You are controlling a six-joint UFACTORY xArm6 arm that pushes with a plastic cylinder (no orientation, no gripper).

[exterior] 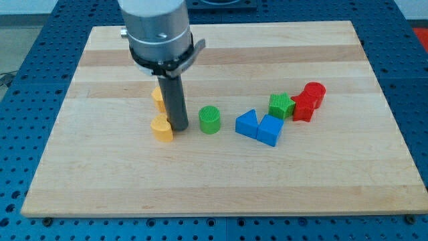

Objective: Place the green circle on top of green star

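The green circle block stands near the board's middle. The green star block sits to the view's right of it, touching a red block. My tip is down on the board just left of the green circle, with a small gap between them. A yellow heart-shaped block touches the rod on its left side. Another yellow block is partly hidden behind the rod.
Two blue blocks sit together between the green circle and the green star, slightly nearer the view's bottom. A red cylinder stands at the right end of the cluster. The wooden board lies on a blue perforated table.
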